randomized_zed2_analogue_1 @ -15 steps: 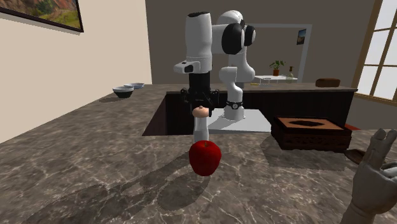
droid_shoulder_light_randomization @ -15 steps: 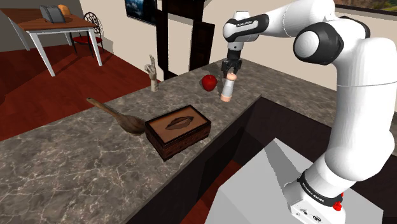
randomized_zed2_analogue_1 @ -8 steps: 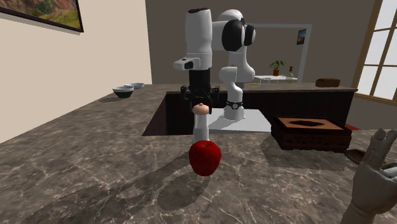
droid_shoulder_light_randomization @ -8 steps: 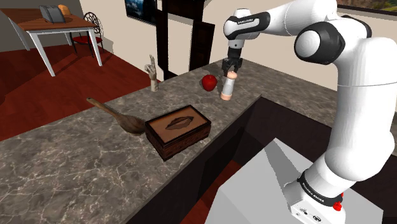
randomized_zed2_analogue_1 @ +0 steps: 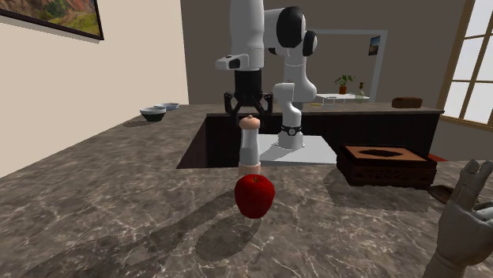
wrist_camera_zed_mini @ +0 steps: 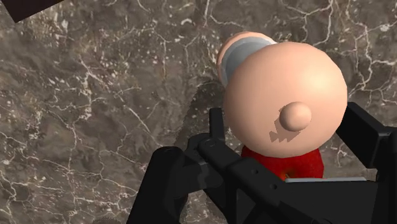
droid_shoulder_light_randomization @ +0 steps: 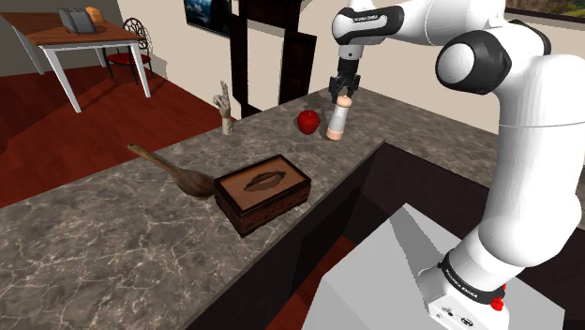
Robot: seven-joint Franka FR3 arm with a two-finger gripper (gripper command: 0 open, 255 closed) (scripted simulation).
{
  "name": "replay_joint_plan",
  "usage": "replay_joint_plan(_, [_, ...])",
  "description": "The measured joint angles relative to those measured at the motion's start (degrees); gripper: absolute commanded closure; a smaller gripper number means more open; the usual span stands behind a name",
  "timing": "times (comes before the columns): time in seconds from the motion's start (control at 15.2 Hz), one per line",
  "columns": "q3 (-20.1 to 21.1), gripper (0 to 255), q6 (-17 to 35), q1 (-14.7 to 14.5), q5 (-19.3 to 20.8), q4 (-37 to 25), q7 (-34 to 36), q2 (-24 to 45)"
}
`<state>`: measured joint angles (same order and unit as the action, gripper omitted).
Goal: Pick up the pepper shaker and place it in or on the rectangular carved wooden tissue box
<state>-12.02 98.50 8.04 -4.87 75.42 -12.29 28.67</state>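
Marbled counter (droid_shoulder_light_randomization: pixel 94 225), pepper shaker (droid_shoulder_light_randomization: pixel 336 122) upright, cap clasped in gripper (droid_shoulder_light_randomization: pixel 343 92)

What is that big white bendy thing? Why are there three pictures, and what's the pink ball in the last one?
The white thing is a robot arm. At its end is a black gripper, which works like two pinching fingers. One picture is taken from beside the robot's stand. One is taken from across the counter, facing the robot. The last comes from a camera on the hand itself, looking down past the gripper. The pink ball is the rounded top of a pepper shaker, seen from above. The gripper is pinching that top. On the dark, stony-looking counter there are also a red apple, a brown tissue box, a wooden spoon and a little model hand.
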Motion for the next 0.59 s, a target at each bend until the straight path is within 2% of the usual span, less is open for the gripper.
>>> replay_joint_plan(0.59, [-0.1, 255, -7.3, 0.6, 0.0, -7.9, 0.0, 0.5])
